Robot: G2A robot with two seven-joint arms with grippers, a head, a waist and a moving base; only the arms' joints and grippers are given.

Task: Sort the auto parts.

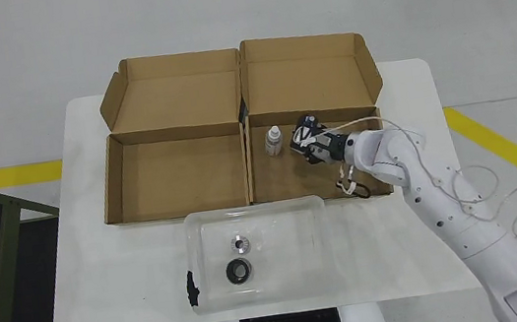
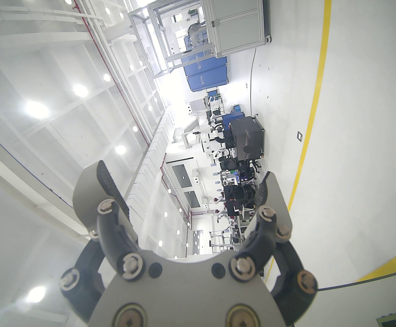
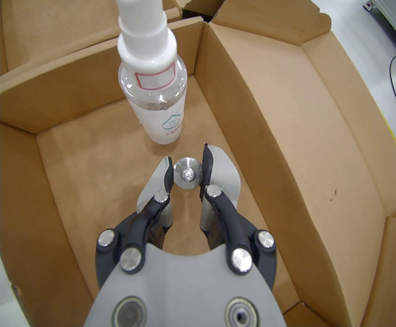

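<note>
1. While low inside the right-hand cardboard box, grips a round metal part in the right gripper, fingers closed on its rim, just beside an upright spray bottle.
2. Holds the left gripper empty, fingers far apart.

Right arm: white, jointed, runs from the near right corner of the top view up and leftward, wrist bent downward.
Right gripper: pointed down, its black ribbed pads closed on opposite edges of a small round metal part.
Left gripper: turned upward and outward, its fingers spread wide apart, ribbed pads facing each other.
</note>
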